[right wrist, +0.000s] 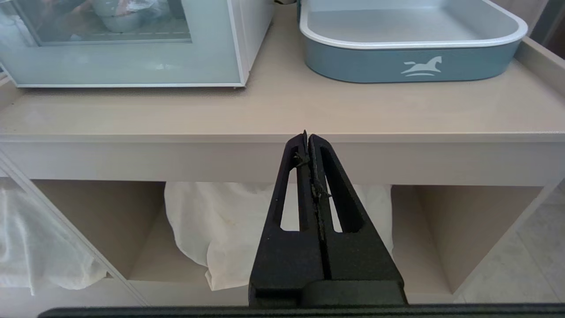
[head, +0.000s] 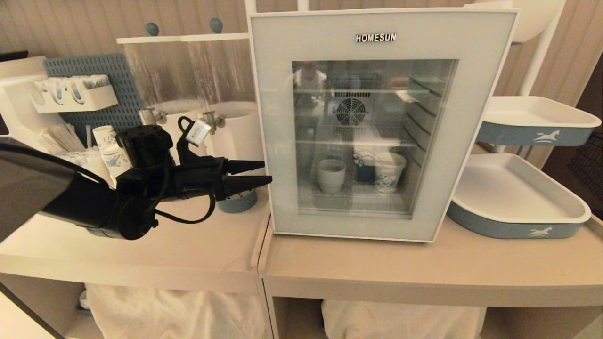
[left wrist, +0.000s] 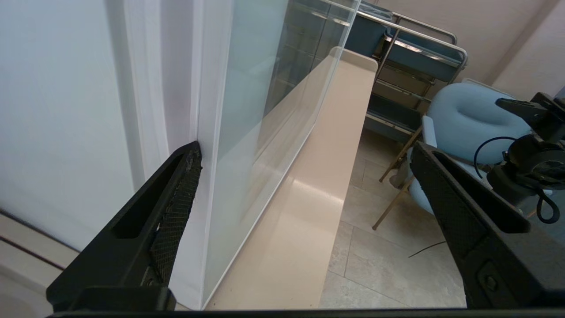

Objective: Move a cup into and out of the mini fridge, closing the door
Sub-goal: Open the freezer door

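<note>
A: Where is the cup [head: 331, 175] sitting?

B: It is standing upright on the lower wire shelf inside the mini fridge [head: 471, 141], behind the door [head: 273, 141], beside a printed paper cup [head: 390, 172].

A: And the left gripper [head: 256, 173]?

B: It is hovering at the door's left edge, jaws spread wide, one fingertip [left wrist: 192, 154] lying right at the seam between door and cabinet. That edge is running upright, straight ahead of the jaws.

A: The right gripper [right wrist: 307, 139]?

B: It is hanging below the worktop [right wrist: 282, 110] front, jaws pressed together. The left is nearer.
</note>
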Robot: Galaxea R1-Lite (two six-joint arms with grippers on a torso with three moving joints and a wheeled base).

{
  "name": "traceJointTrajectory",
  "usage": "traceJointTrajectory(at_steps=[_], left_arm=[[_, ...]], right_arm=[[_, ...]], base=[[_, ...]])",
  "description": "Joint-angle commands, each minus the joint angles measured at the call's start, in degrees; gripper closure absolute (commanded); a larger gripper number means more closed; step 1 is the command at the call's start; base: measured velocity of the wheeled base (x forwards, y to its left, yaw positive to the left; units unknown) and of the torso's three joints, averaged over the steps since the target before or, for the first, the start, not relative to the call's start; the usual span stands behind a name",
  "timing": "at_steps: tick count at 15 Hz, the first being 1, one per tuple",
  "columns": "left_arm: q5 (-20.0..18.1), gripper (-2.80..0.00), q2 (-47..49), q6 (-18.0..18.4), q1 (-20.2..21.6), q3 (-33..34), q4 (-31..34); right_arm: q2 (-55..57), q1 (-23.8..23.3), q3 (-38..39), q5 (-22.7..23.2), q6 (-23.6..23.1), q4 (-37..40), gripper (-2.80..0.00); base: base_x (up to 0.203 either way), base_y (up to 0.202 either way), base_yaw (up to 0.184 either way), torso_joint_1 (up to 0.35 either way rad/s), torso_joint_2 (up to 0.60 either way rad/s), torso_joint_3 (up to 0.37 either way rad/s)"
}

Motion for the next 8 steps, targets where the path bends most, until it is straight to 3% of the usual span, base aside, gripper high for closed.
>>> traceJointTrajectory(at_steps=[1, 8], left_arm=[[1.33, -2.80, 1.53, 0.12, -0.52, -0.07, -0.29], [5.46, -2.80, 3.52, 0.68, -0.56, -1.70, -0.21]], right_arm=[[0.08, 0.07, 0.00, 0.01, 0.00, 0.03, 0.00], [0.08, 0.07, 0.00, 0.01, -0.08, 0.03, 0.00]], base=[[0.000, 0.000, 0.000, 0.000, 0.00, 0.000], [0.000, 0.000, 0.000, 0.000, 0.00, 0.000]])
